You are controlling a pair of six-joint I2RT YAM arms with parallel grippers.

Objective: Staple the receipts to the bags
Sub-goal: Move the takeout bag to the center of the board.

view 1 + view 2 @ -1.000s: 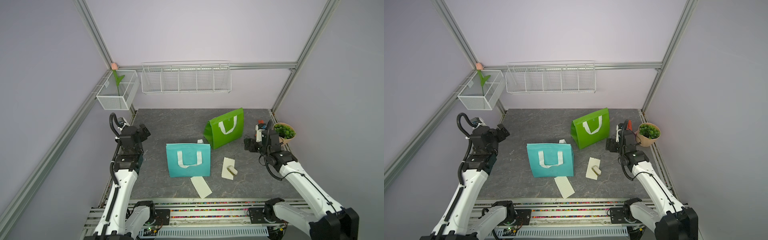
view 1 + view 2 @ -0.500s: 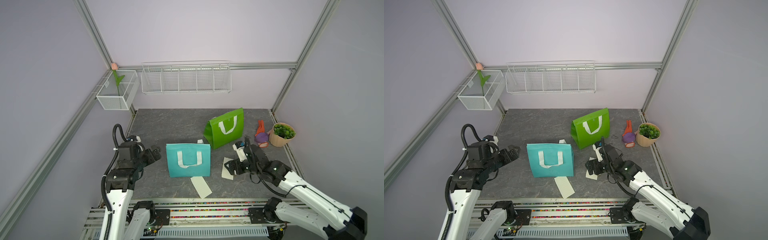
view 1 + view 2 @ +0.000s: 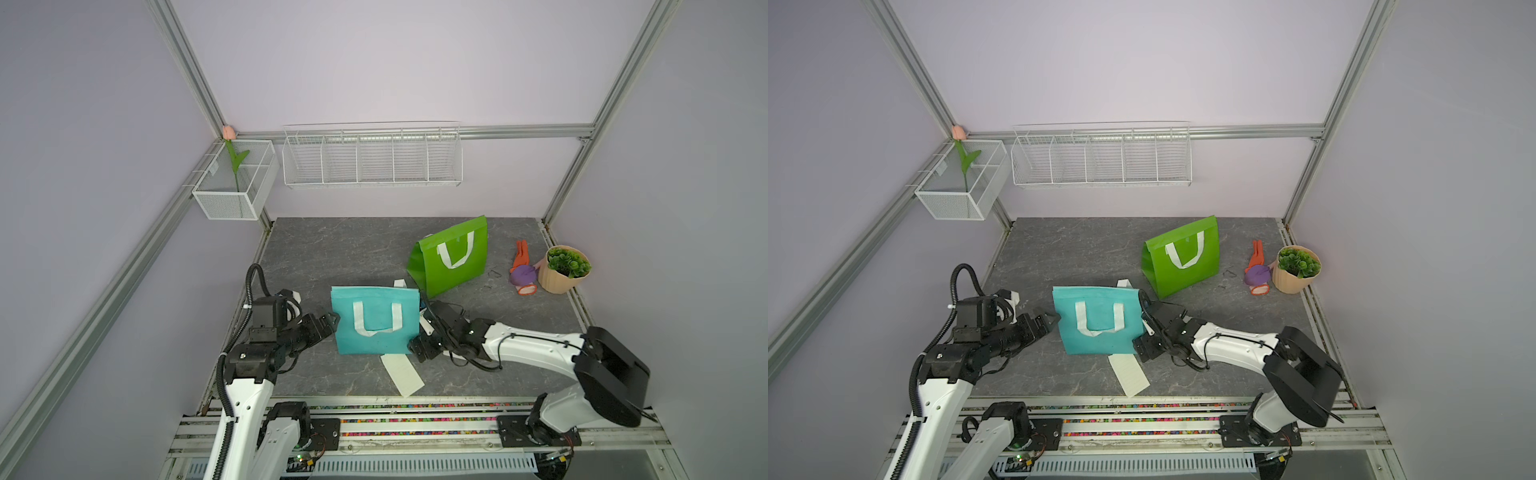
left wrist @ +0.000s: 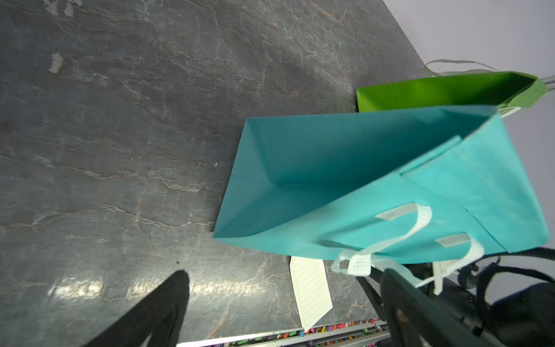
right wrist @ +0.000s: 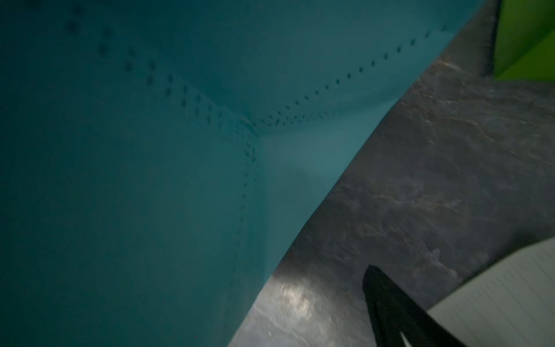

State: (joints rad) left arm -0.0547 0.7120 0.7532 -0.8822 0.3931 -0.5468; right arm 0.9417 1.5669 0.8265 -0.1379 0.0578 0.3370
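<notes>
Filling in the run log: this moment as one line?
left fingers: open, beside teal bag | right fingers: open, bag's other side | receipt: loose on table before bag | green bag: upright behind

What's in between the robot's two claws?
The teal bag stands between the left gripper and the right gripper; both top views show it.

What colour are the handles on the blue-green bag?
White; the handles show best in a top view.
</notes>
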